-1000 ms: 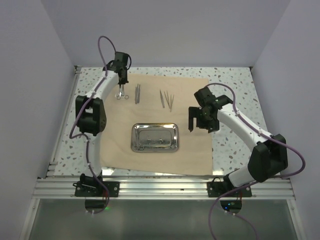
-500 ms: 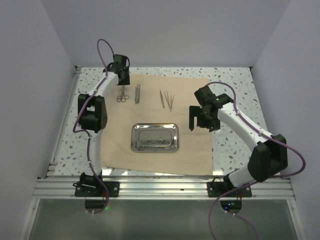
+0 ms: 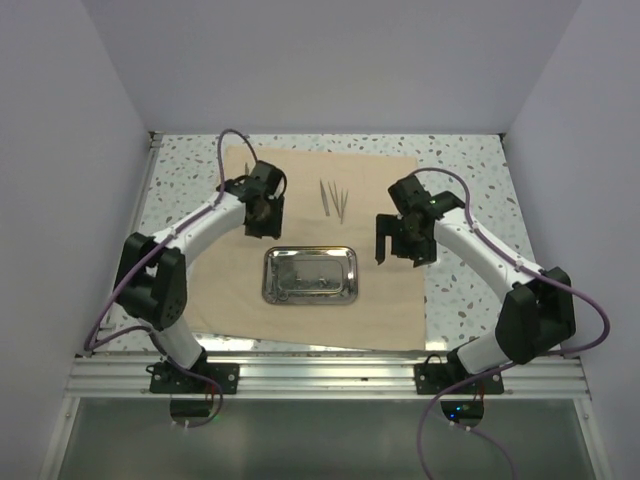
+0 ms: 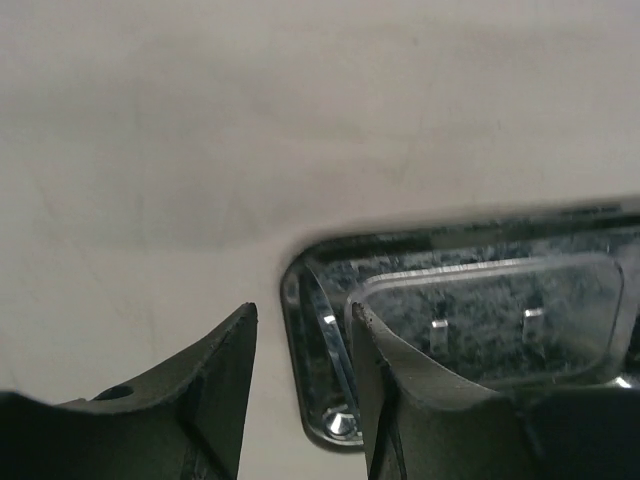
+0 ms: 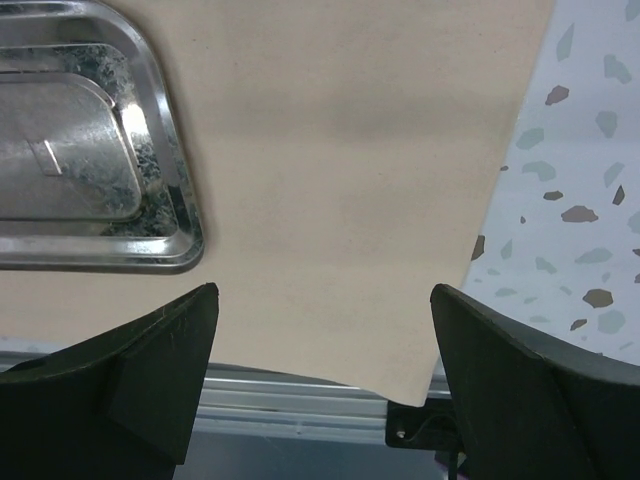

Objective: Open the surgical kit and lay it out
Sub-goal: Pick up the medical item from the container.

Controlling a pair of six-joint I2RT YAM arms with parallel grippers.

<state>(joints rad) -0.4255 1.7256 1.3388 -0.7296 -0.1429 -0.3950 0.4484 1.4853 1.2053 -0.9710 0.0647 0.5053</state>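
Note:
The beige cloth wrap (image 3: 385,300) lies spread flat on the table. The shiny steel tray (image 3: 310,252) sits at its middle. Several thin silvery instruments (image 3: 333,200) lie side by side at the back of the cloth. My left gripper (image 3: 263,218) hovers low over the cloth by the tray's back-left corner, open and empty. In the left wrist view (image 4: 302,312) the tray (image 4: 470,290) shows just right of the fingers. My right gripper (image 3: 396,248) is wide open and empty above the cloth's right part (image 5: 322,290), with the tray (image 5: 180,215) to its left.
The speckled tabletop (image 3: 470,190) borders the cloth at the back and on both sides. An aluminium rail (image 3: 330,375) runs along the near edge and also shows in the right wrist view (image 5: 290,405). Plain walls close in the back and both sides.
My left arm has swung from the cloth's back-left corner, where it stood over the scissors, inward and nearer to the tray's back-left corner, now covering them. The right arm has not moved.

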